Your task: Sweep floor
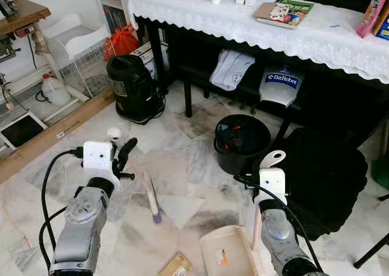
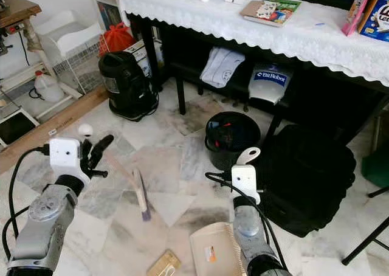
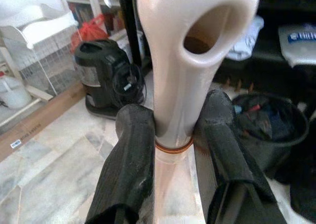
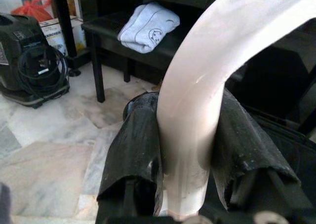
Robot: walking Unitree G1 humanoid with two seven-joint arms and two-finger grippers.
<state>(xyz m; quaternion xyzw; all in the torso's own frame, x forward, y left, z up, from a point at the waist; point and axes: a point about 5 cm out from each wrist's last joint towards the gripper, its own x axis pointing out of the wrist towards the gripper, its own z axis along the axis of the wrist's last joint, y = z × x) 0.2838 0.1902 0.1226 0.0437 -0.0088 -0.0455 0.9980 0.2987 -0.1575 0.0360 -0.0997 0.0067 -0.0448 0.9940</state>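
Two grippers are showing: the left gripper (image 1: 121,157) and the right gripper (image 4: 180,150), each clamping one cream handle. One brush (image 1: 151,197) is at the end of the left gripper's handle, and one dustpan (image 1: 228,251) is sitting by it. One black bin (image 1: 242,142) is standing near one black vacuum cleaner (image 1: 134,87). One black bag (image 1: 325,179) is slumping beside the bin. One white jug (image 1: 55,89) is standing at the left.

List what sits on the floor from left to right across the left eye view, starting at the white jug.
White jug → black vacuum cleaner → black bin → black bag.
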